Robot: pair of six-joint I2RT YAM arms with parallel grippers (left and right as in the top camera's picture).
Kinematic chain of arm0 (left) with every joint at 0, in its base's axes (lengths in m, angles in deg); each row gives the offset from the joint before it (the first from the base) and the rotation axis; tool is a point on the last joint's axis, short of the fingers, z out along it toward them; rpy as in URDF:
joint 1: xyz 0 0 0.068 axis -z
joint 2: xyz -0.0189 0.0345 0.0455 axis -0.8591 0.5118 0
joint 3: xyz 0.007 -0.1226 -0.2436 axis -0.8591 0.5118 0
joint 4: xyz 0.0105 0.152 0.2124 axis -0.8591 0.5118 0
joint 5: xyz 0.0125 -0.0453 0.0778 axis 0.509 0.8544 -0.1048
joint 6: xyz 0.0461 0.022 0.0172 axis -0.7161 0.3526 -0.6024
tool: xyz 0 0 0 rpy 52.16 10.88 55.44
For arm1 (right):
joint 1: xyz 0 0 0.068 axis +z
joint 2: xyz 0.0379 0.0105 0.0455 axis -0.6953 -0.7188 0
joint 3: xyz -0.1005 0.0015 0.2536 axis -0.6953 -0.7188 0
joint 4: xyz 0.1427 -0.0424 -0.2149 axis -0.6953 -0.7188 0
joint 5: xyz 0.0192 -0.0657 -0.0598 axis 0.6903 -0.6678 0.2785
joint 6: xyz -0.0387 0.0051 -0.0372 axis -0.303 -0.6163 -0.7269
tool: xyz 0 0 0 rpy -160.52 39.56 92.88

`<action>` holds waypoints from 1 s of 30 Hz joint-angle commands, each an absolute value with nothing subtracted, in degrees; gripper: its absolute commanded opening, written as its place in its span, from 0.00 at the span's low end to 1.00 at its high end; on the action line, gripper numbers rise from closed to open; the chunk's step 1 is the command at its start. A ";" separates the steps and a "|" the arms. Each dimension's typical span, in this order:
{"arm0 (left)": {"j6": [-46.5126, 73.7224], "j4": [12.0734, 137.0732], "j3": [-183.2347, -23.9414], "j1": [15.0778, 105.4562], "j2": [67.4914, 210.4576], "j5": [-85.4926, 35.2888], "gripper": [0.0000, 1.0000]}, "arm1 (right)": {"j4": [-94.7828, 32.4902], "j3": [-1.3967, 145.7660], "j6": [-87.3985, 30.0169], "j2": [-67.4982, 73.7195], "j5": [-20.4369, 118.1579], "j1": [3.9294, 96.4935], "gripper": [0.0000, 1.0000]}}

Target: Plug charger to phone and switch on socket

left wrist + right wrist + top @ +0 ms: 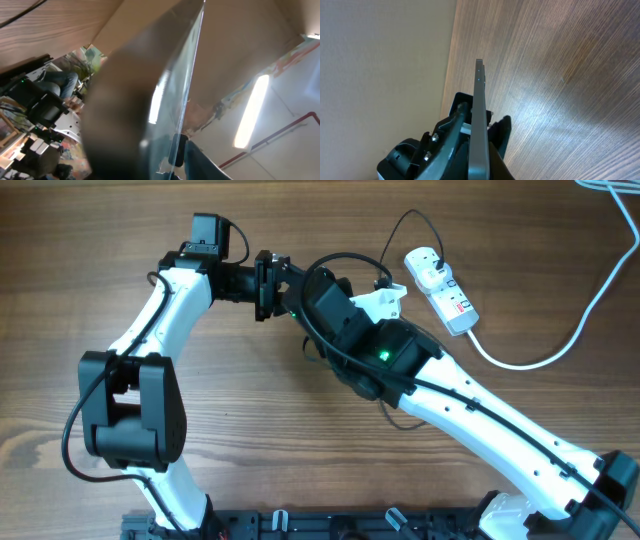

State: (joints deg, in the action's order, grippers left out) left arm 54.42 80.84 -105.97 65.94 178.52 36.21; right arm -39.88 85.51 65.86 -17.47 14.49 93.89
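A brown wood-grain worktop (300, 455) meets a beige wall. The white elongated plastic power strip (445, 292) lies at the overhead view's upper right, its thick white cord (560, 352) trailing right. A thin black charger cable (400, 220) arcs just above the strip; its tip cannot be made out. In the right wrist view the flat grey-edged smartphone (479, 110) stands edge-on, and the right gripper (480, 137) is clamped against both faces. The left gripper (265, 285) sits close beside it at upper centre; I cannot tell whether it grips anything.
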 commanded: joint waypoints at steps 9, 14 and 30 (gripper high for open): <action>54.60 80.86 -106.67 66.18 177.04 37.61 0.14 | -39.57 86.36 66.85 -17.86 16.81 94.07 0.09; 54.58 80.84 -106.67 66.18 177.04 37.61 0.04 | -39.38 86.36 63.31 -17.86 16.96 94.07 0.38; 29.72 75.72 -106.65 63.14 177.04 20.75 0.04 | -49.71 86.38 4.79 4.50 26.75 78.02 1.00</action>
State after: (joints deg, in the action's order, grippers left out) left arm 42.62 74.04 -105.97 64.56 178.44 27.90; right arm -45.78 85.57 19.96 1.09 20.11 83.73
